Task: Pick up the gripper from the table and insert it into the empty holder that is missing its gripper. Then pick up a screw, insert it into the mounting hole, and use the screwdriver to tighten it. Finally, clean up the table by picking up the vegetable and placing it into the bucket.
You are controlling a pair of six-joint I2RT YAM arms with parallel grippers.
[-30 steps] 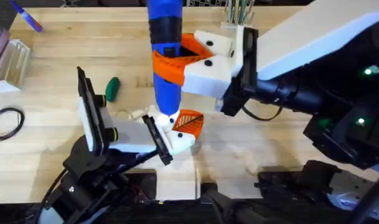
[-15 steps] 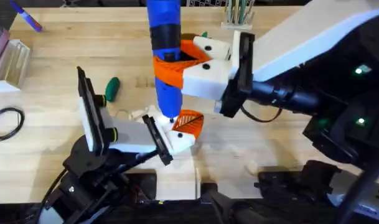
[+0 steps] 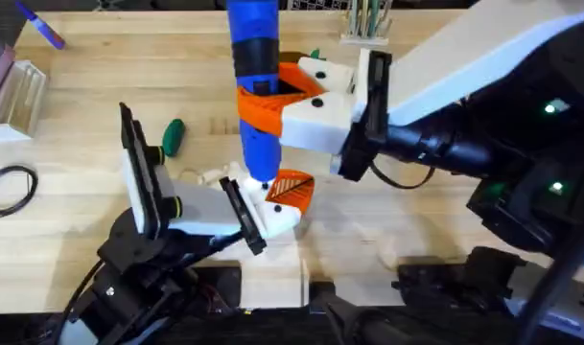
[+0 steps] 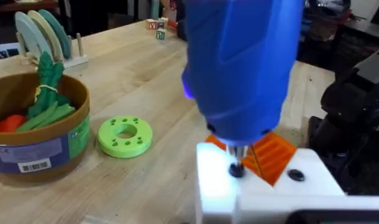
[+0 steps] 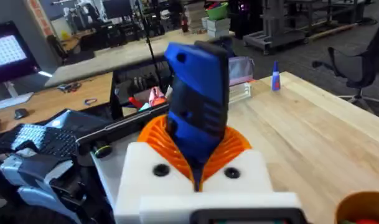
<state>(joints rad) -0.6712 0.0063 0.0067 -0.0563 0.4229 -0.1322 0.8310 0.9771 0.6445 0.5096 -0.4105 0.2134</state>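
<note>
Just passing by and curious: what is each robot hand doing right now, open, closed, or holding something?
Left gripper: closed on the white holder with its orange gripper.
Right gripper: closed on the blue screwdriver.

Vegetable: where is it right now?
Overhead view: the vegetable lies on the table left of centre, just past the left arm's wrist and to the left of the upright screwdriver.

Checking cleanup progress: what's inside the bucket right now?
In the bucket, a green leafy toy and a red toy show above the rim. Its wall hides anything lower. The vegetable lies on the table.
</note>
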